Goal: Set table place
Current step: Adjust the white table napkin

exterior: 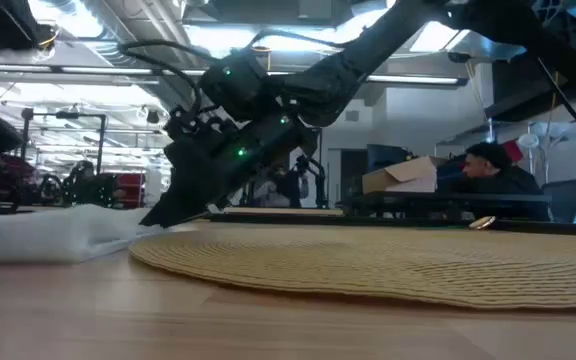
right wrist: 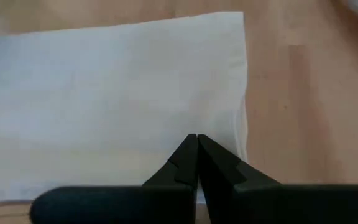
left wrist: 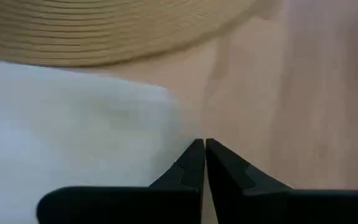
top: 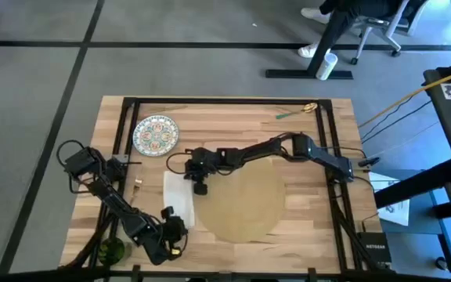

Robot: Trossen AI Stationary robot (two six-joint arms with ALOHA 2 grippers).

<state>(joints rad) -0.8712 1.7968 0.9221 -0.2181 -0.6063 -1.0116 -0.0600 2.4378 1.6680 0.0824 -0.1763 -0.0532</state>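
The round tan placemat [top: 245,202] lies flat on the wooden table [top: 304,141], right of centre. A white napkin [top: 177,196] lies flat along its left edge. A patterned plate [top: 155,135] sits at the far left. My right gripper [top: 200,188] reaches in from the right; it is shut and tipped down over the napkin [right wrist: 117,93], close to its edge beside the placemat [exterior: 388,265]. My left gripper [left wrist: 199,143] is shut, low over bare wood by the napkin's near corner [left wrist: 160,99], with nothing between its fingers. My right gripper has its shut fingertips [right wrist: 196,140] down at the napkin, a little in from its edge [right wrist: 244,112], slanting down from the table's right. Whether the tips touch the cloth, I cannot tell; the napkin lies flat on the table.
A small gold piece [top: 137,186] lies left of the napkin. A green-handled tool [top: 294,111] lies at the far edge, and a green object [top: 110,251] stands at the near left corner by the left arm. Bare wood shows right of the placemat.
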